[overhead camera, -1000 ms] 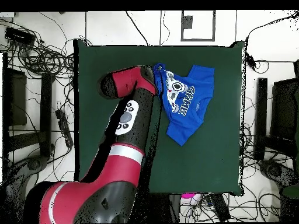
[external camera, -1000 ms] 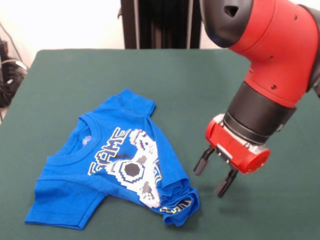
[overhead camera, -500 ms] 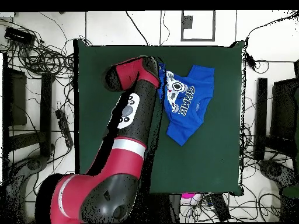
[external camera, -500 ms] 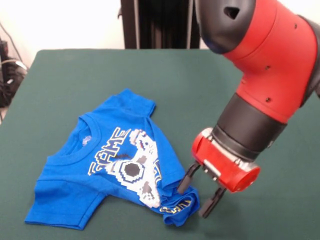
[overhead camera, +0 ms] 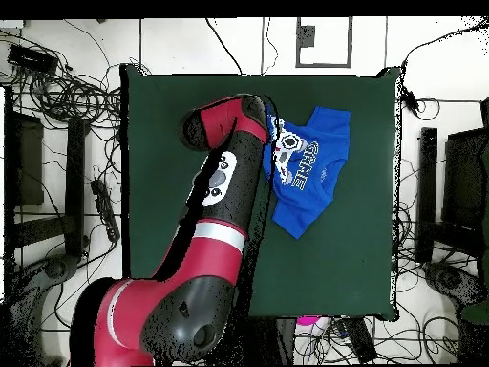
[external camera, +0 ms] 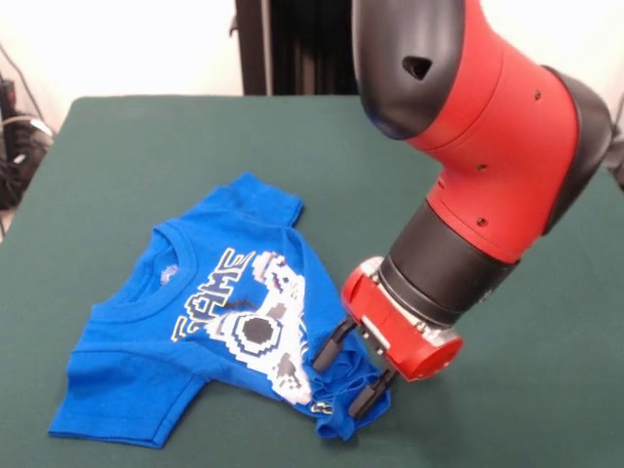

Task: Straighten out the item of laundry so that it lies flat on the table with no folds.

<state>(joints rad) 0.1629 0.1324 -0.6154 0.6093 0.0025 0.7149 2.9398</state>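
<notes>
Seen from the front, the red and black arm (external camera: 468, 146) reaches down over the dark green table (external camera: 146, 146), its gripper (external camera: 346, 372) set upon the bunched lower hem of the blue T-shirt (external camera: 210, 322). The two black fingers (external camera: 330, 349) stand parted, one on either side of the rumpled fold of cloth; whether they already touch the fabric is hard to judge at this angle, though they have plainly not closed on it. The shirt lies toward the near left part of the table, neck opening up and to the left, one sleeve spread flat at the lower left, the other pointing toward the far side. Its white and grey pixel print (external camera: 263, 327) and pale lettering run aslant across the chest, and the hem by the gripper is gathered into a creased heap, with yellow letters showing on the folded part.

From overhead, the arm (overhead camera: 215, 205) stretches up the table (overhead camera: 325, 258) from the bottom edge, and its wrist covers the shirt's (overhead camera: 304, 177) left side. The gripper itself is hidden beneath the arm. The garment rests in the upper right part of the green top, well inside its edges.
</notes>
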